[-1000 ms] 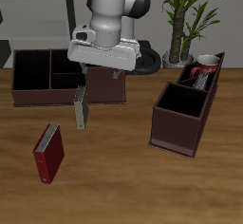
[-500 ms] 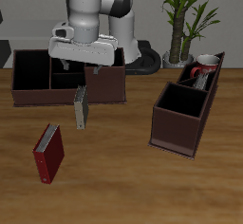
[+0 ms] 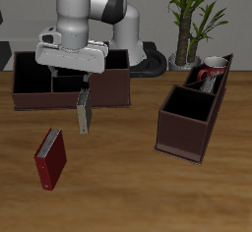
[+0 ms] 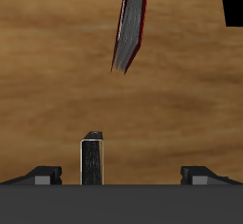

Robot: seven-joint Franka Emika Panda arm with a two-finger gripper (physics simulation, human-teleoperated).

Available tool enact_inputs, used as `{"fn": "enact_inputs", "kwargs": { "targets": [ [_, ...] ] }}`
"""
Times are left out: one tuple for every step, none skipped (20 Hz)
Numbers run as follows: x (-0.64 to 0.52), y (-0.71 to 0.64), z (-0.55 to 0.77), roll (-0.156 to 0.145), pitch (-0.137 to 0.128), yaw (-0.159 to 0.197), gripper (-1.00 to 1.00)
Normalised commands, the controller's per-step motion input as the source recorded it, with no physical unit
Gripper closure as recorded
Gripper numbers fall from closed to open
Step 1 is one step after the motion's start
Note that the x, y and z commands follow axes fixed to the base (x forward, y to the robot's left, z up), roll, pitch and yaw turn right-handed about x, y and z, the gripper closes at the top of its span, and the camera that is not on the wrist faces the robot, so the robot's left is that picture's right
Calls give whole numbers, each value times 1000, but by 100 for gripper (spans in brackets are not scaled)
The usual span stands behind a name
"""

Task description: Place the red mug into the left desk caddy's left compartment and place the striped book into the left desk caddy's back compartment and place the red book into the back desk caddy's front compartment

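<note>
The open, empty hand (image 3: 81,81) is held just above the upright striped book (image 3: 84,111); the red book (image 3: 51,158) lies nearer the tabletop's front edge.

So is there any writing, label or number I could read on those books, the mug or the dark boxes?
None: no readable text shows in either view.
Red hardcover book: plain cover, no title.
Grey striped book: standing upright on the table, only stripes, no lettering.
Red mug: no logo visible.
Dark brown desk caddies: unmarked walls.
</note>
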Motion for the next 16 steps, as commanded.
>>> {"fn": "enact_inputs", "kwargs": {
  "targets": [
    [641,-297,248,94,33,-16,-100],
    [491,-211,101,66,87,3,-100],
    [519,-377,321,-198,-94,53,-100],
    [1159,-288,565,62,-149,251,-100],
    [499,-341,394,-317,-190,-2,-100],
    [391,35,249,135,-50,-40,-100],
    [732,-202,243,37,-129,-149,-100],
    [719,-43,-123,-48,76,-99,-100],
    [494,222,-180,70,-23,184,-100],
    [723,57,-174,-28,5,86,-100],
    [582,145,-120,38,74,-217,-100],
    [436,350,-32,238,-41,57,-100],
    [478,139,-146,-39,-12,59,-100],
    [416,256,-128,74,30,16,-100],
    [328,223,-16,158,4,165,-100],
    [450,-78,42,-18,-40,55,-100]
  ]
}}
